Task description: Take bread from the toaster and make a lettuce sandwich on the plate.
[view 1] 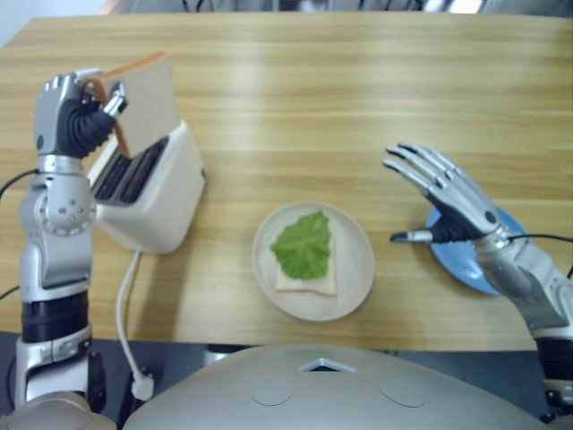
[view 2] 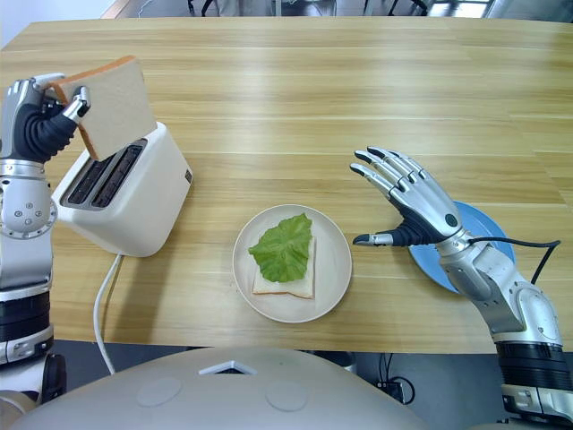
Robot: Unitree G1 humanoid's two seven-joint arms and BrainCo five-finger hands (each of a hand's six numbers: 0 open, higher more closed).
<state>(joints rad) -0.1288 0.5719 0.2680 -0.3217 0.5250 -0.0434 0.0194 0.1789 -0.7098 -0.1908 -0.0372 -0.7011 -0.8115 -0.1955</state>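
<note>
You have a brightly, evenly lit surface (view 2: 295, 107), with the light falling from above and a pale sheen lying in bands across its far half. Shadows are soft and short: a thin one hugs the near rim of the plate (view 2: 333, 278), one sits under the toaster (view 2: 134, 206), and a faint one lies beneath the right hand (view 2: 416, 210). Small highlights glint on the metal of that hand
</note>
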